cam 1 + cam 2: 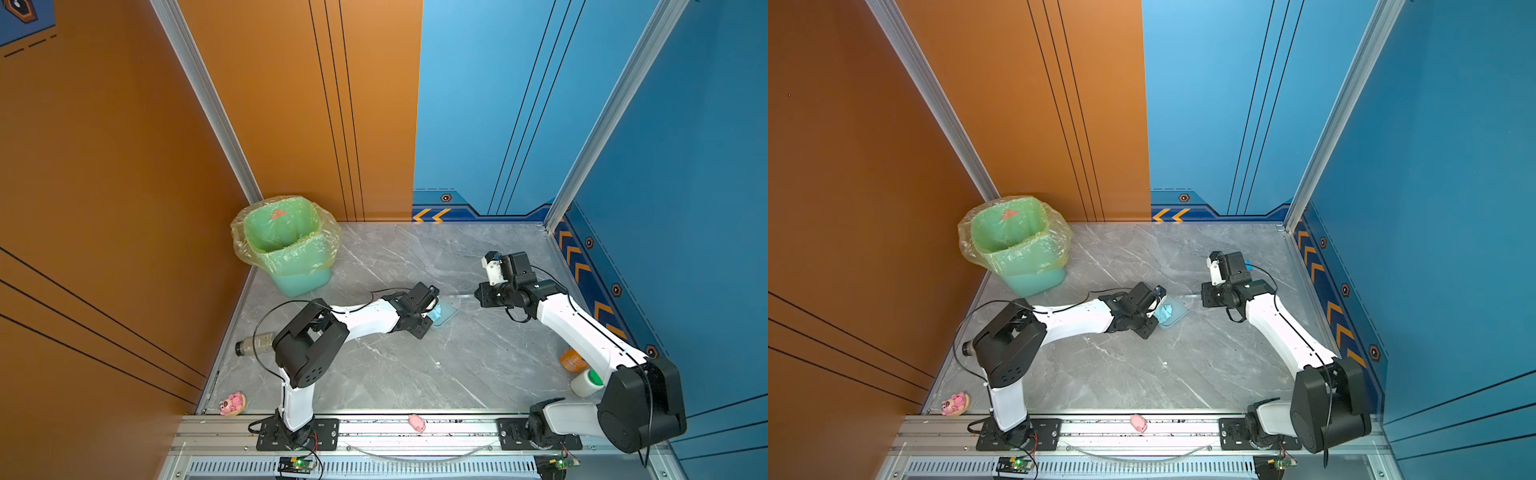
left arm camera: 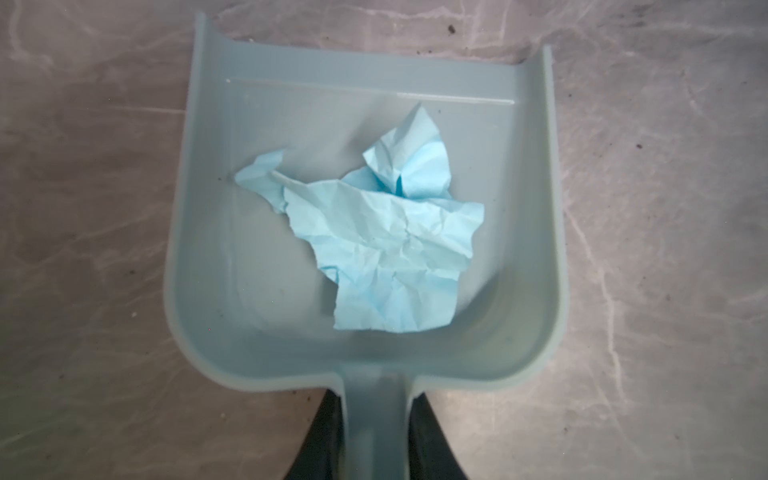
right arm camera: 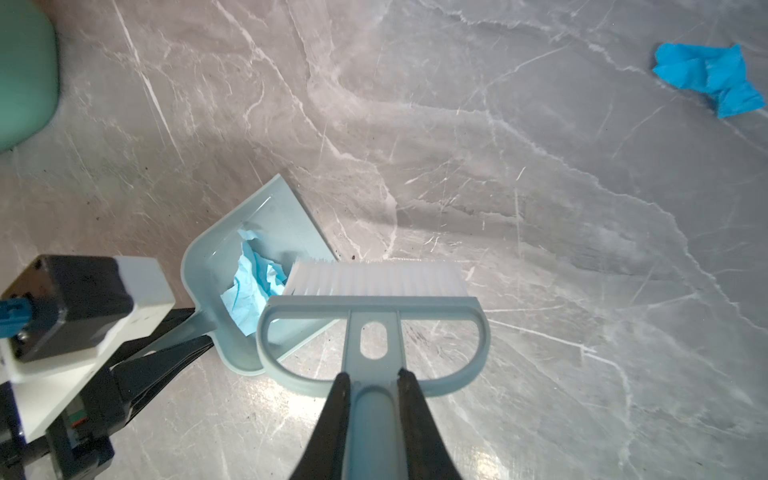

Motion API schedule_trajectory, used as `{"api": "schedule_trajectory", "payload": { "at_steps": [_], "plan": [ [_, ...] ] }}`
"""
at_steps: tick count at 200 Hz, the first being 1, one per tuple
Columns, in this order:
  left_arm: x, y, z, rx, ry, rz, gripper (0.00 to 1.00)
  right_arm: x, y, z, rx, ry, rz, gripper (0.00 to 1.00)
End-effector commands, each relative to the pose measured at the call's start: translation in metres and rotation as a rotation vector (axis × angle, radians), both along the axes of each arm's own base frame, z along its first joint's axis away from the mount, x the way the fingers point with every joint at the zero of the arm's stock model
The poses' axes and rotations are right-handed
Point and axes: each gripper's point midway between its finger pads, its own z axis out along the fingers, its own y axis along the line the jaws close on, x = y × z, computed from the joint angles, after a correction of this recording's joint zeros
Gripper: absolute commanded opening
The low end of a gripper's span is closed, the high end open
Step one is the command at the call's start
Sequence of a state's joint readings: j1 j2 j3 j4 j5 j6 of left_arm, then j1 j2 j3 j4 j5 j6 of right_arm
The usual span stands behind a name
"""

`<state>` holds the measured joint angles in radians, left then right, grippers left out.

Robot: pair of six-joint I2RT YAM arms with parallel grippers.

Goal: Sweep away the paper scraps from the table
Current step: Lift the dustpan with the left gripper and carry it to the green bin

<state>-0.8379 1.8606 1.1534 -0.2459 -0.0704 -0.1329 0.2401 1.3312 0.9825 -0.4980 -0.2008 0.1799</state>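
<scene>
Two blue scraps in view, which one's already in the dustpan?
The pale light-blue scrap: it lies inside the dustpan. The brighter blue scrap sits loose on the table, well clear of it.

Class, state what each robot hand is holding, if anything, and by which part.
The left hand grips the dustpan by its handle; the right hand grips the brush by its handle, just behind the head.

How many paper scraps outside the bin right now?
2: light-blue scrap in the dustpan; darker blue scrap on the table, beyond the brush. Others may be hidden.
</scene>
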Motion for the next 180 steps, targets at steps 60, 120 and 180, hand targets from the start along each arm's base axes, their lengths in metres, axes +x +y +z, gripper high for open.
{"api": "schedule_trajectory", "payload": {
  "at_steps": [60, 120, 180],
  "plan": [
    [0.015, 0.034, 0.088, 0.026, -0.152, 0.062, 0.00, 0.001, -0.028, 0.026, 0.105, -0.065, -0.118, 0.00],
    [0.020, 0.088, 0.164, 0.068, -0.246, 0.111, 0.00, 0.006, -0.031, 0.017, 0.128, -0.045, -0.138, 0.00],
    [0.027, 0.163, 0.241, 0.045, -0.375, 0.265, 0.00, 0.012, -0.025, 0.010, 0.149, -0.026, -0.128, 0.00]
  ]
}}
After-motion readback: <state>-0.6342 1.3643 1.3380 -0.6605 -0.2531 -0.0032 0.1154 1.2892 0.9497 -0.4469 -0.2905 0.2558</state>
